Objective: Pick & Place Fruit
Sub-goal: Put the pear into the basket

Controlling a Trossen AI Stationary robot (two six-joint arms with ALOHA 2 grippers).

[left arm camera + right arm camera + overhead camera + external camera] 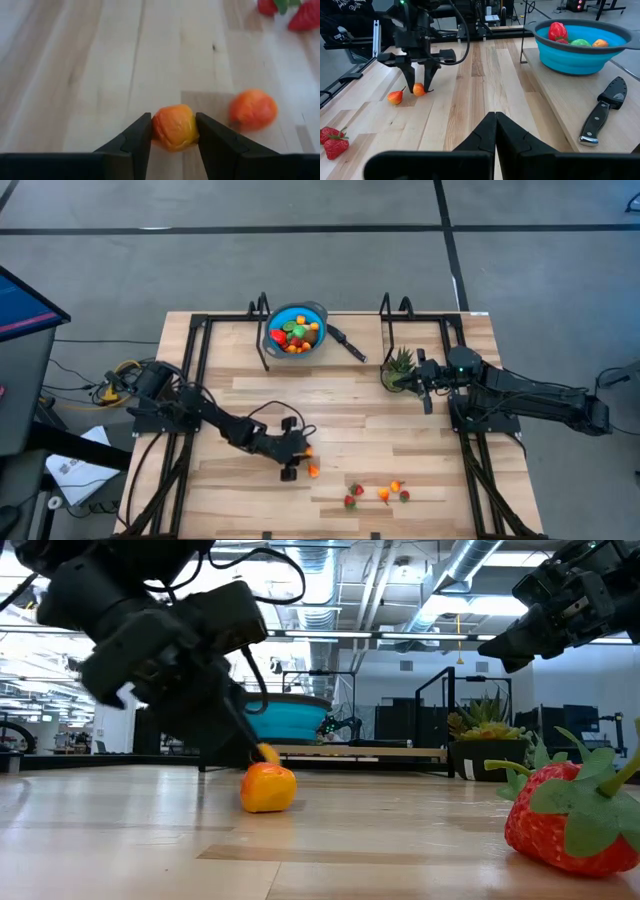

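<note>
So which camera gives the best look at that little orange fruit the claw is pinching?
The left wrist view: the orange fruit fills the gap of the left gripper, fingers touching both sides. The low view shows it partly hidden behind the arm, the right wrist view shows it small, the high view only as a speck.

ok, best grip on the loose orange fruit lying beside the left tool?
Take the small rounded orange toy fruit across its plump middle, from straight above. It lies apart on bare wood table, clear of the left tool, which is shut on a similar piece.
</note>
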